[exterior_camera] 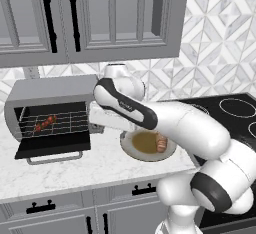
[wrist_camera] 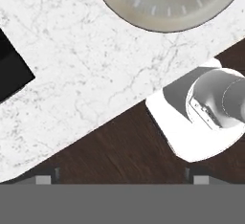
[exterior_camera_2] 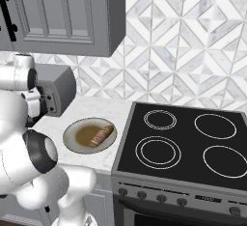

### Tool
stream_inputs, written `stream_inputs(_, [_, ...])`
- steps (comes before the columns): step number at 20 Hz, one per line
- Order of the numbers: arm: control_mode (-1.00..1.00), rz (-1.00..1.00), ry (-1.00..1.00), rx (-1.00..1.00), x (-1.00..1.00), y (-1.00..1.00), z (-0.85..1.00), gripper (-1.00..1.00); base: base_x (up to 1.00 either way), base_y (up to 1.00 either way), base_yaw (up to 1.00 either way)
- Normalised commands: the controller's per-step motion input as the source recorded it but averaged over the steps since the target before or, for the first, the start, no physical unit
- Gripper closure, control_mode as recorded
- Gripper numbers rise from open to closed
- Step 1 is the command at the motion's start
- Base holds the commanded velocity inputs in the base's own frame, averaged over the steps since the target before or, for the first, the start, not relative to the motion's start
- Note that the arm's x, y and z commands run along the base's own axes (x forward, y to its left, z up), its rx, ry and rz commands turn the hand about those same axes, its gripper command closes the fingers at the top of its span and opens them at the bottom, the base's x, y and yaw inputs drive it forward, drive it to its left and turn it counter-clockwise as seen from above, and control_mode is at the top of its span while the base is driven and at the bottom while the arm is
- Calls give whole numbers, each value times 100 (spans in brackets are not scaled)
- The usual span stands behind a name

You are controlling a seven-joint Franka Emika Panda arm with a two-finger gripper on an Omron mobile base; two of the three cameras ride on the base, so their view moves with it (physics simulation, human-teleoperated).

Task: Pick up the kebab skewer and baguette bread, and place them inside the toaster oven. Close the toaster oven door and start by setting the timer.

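On the wire rack inside the toaster oven [exterior_camera: 52, 109] lies the kebab skewer [exterior_camera: 45, 124], a thin stick of small red-brown chunks set at a slant. The toaster oven door [exterior_camera: 54, 146] hangs dropped open, its bar handle toward the counter edge. To the right, the baguette bread [exterior_camera_2: 102, 135], a stubby tan loaf, rests on the right part of a round beige plate [exterior_camera_2: 72, 142] on the marble counter [exterior_camera: 100, 165]. From the left base view the oven's open front and rack are plain; the right base view gives just its grey side, plus a black stovetop [exterior_camera_2: 185, 145] beside the plate. Looking down, the hand view catches the plate's rim [wrist_camera: 143, 19] and the counter edge over dark floor. The gripper [wrist_camera: 122, 181] stands with its jaws wide apart, holding nothing. No writing is readable.
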Motion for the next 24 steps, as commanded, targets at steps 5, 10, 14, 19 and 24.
stream_inputs(5, [-100,8,4,0,0,-100,-4,-100,0,0,0])
stream_inputs(10, [-100,6,19,0,0,-100,-14,-100,0,0,0])
stream_inputs(14, [-100,0,10,-1,-5,-100,-42,-100,0,0,0])
stream_inputs(19, [-100,0,0,-11,0,-57,-58,-100,0,0,0])
stream_inputs(24, [-100,0,-9,-7,17,-13,-42,-100,0,0,0])
